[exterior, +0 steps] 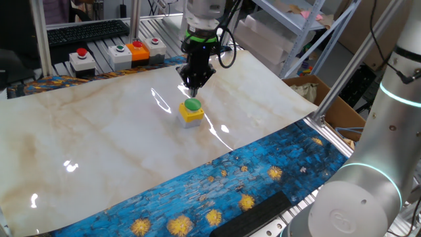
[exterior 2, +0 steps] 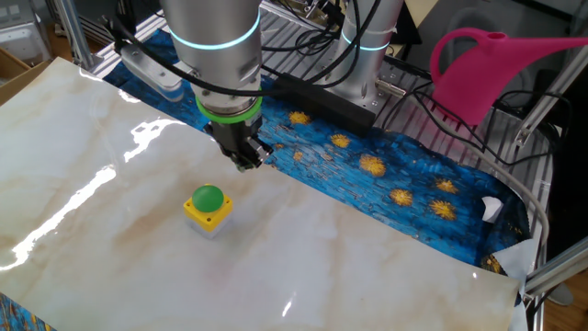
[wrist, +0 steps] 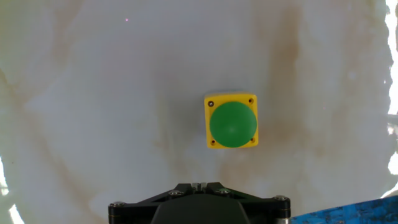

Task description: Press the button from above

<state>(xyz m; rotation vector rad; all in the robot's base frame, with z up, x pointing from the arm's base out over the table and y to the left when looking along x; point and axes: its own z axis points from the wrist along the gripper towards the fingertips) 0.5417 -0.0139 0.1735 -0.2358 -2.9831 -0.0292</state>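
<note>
The button (exterior: 192, 105) is a round green dome on a small yellow cube box (exterior: 191, 115) and stands on the white marble tabletop (exterior: 99, 138). It also shows in the other fixed view (exterior 2: 208, 199) and in the hand view (wrist: 232, 122). My gripper (exterior: 195, 84) hangs above the table, just in front of the button and higher than it, and does not touch it. In the other fixed view the gripper (exterior 2: 246, 164) is up and to the right of the button. In the hand view the fingertips (wrist: 199, 185) meet with no gap, holding nothing.
Grey-white button boxes (exterior: 81, 59) (exterior: 120, 54) and an orange box (exterior: 137, 50) stand at the table's back edge, near a keyboard (exterior: 85, 31). A blue patterned cloth (exterior: 230, 187) borders the marble. A pink watering can (exterior 2: 487, 64) and the base of my own arm (exterior: 385, 118) stand off the marble.
</note>
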